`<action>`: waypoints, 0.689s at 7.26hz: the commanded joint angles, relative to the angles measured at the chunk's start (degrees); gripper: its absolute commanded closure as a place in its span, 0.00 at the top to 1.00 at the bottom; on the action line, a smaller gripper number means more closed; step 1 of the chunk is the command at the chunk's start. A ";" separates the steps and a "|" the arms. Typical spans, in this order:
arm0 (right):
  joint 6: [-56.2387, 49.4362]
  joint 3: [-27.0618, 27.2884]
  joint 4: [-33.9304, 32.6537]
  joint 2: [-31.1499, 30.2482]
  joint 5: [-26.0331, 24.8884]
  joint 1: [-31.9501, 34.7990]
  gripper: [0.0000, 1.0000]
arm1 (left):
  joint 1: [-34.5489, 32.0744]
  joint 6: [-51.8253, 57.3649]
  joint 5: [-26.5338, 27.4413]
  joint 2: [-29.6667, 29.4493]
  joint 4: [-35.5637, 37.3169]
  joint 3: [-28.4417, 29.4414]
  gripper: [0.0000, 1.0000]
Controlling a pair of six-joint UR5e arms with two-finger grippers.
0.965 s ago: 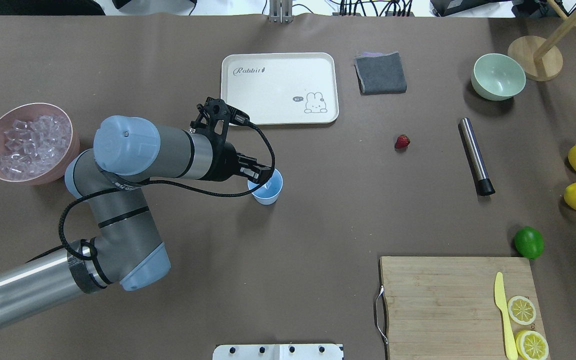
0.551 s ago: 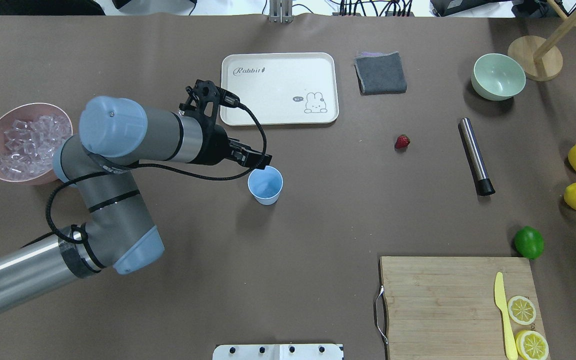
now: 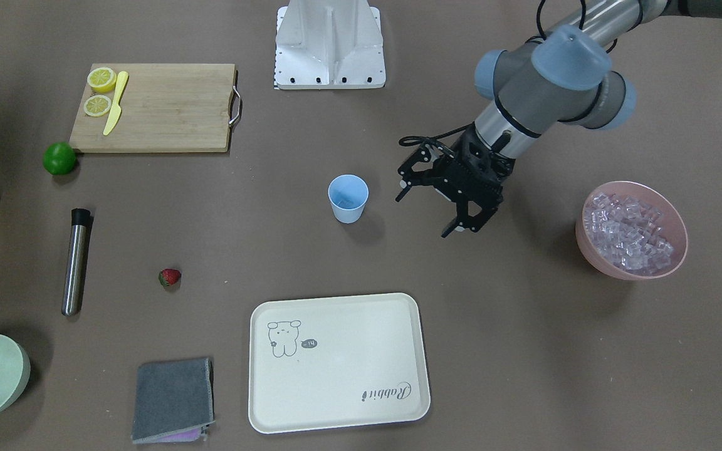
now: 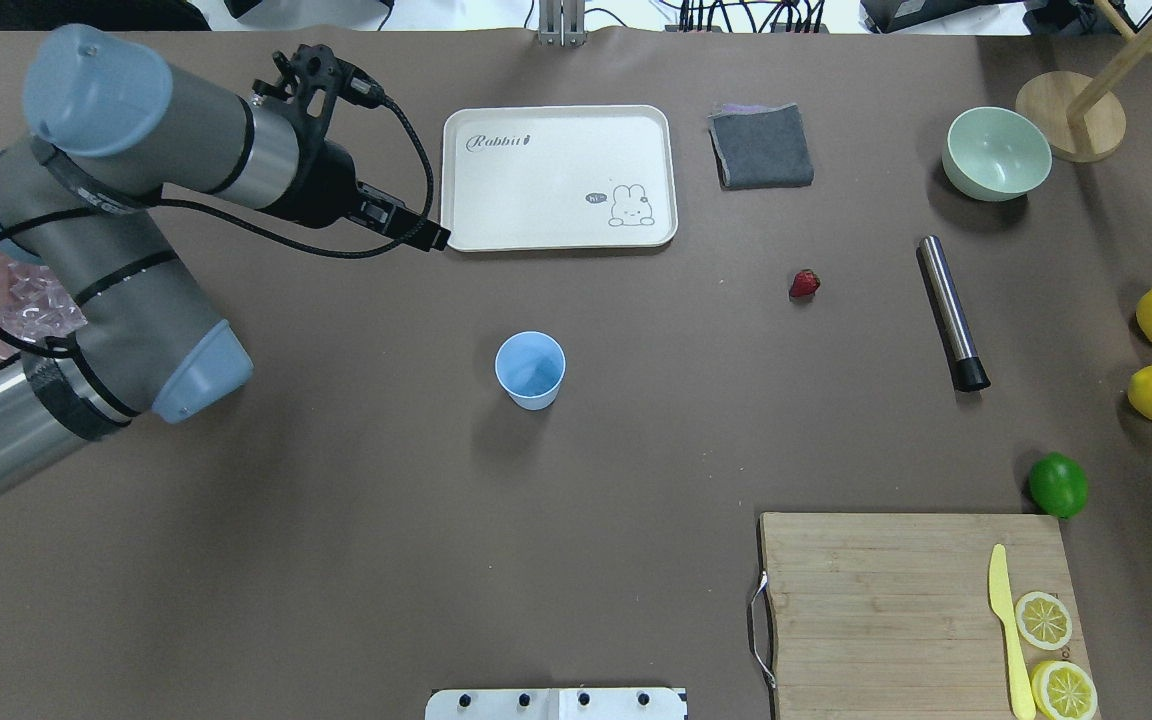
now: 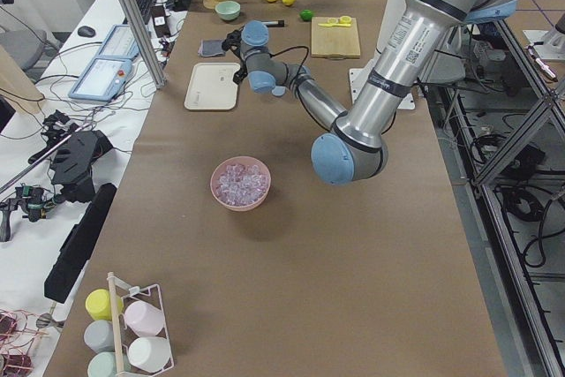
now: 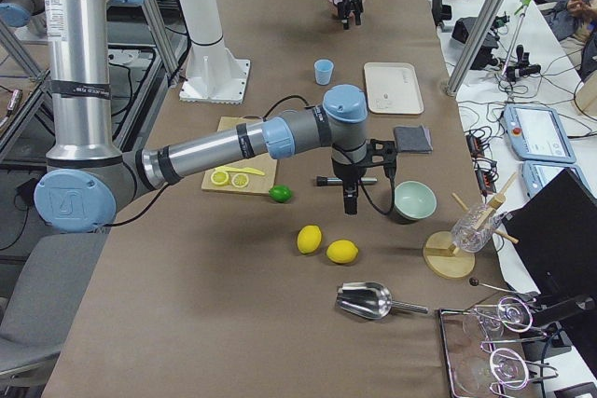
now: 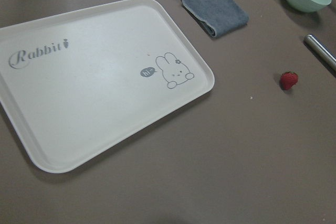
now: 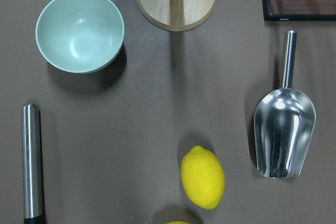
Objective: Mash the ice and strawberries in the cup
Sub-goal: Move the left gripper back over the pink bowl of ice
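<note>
Fingers of the left gripper spread wide and empty, left of the cup — upright, mouth up, mid-table — with the strawberry lying well right, ice heaped in the pink bowl far left, half hidden overhead by the arm; right gripper wide open and empty.

Bright, even light from above fills every view, laying only soft, short shadows on the matte brown worktop beside the cup, a pale sheen on the tray and hard highlights on the steel scoop, all in crisp focus.
</note>
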 commanded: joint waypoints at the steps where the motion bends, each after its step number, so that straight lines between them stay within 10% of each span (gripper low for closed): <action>1: -0.06 -1.02 0.00 0.11 -0.24 0.00 1.00 | -7.85 11.90 -7.53 1.66 6.30 -0.01 0.97; 5: -0.15 -1.99 0.00 -0.41 -0.16 0.00 1.00 | -15.62 30.82 -13.54 12.02 6.67 -0.02 0.97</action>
